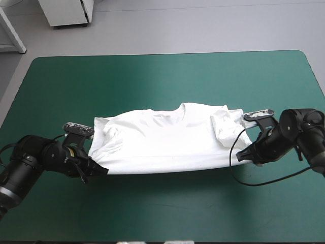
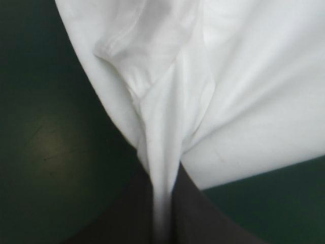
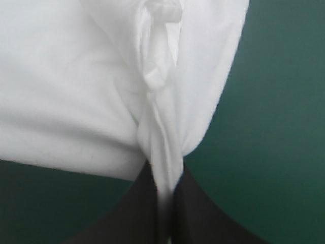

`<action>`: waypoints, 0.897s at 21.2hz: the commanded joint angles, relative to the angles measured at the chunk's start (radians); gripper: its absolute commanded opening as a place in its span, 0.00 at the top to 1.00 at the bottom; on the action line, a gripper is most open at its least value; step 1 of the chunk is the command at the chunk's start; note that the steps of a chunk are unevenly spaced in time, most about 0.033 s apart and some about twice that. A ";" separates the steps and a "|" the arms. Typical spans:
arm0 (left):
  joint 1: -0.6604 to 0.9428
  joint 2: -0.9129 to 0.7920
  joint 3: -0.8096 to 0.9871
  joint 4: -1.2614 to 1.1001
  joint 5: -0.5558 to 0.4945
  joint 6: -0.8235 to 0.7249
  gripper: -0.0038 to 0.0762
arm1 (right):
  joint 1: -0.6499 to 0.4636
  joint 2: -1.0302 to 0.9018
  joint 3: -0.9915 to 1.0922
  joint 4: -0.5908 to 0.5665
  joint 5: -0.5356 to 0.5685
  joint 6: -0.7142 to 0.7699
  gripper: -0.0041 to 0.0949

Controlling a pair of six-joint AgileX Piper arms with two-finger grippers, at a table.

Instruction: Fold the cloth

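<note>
The white T-shirt (image 1: 165, 140) lies across the middle of the teal-green table, collar toward the far edge, its near part stretched straight between the two arms. My left gripper (image 1: 98, 170) is shut on the T-shirt at its near left corner; a pinched ridge of T-shirt (image 2: 162, 127) runs out from between the black fingers (image 2: 200, 218). My right gripper (image 1: 238, 155) is shut on the T-shirt at its near right corner, and a twisted fold of T-shirt (image 3: 160, 137) rises from the black fingers (image 3: 195, 213). Both sleeves are bunched inward.
Bare teal-green cover (image 1: 162, 81) stretches beyond the collar to the far edge, and a wide strip (image 1: 167, 208) lies between the shirt and the near edge. A white cabinet (image 1: 68, 11) stands on the floor beyond the table.
</note>
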 commanded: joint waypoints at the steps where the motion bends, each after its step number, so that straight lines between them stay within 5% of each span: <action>1: -0.006 -0.035 -0.081 0.020 0.008 -0.013 0.96 | -0.002 -0.062 -0.067 -0.009 0.004 0.006 0.98; 13: -0.006 0.291 -0.317 0.315 -0.247 -0.086 0.96 | -0.002 0.190 -0.254 -0.030 -0.421 0.006 0.98; 19: -0.006 0.437 -0.357 0.410 -0.336 -0.133 0.96 | -0.002 0.376 -0.349 -0.030 -0.478 0.006 0.98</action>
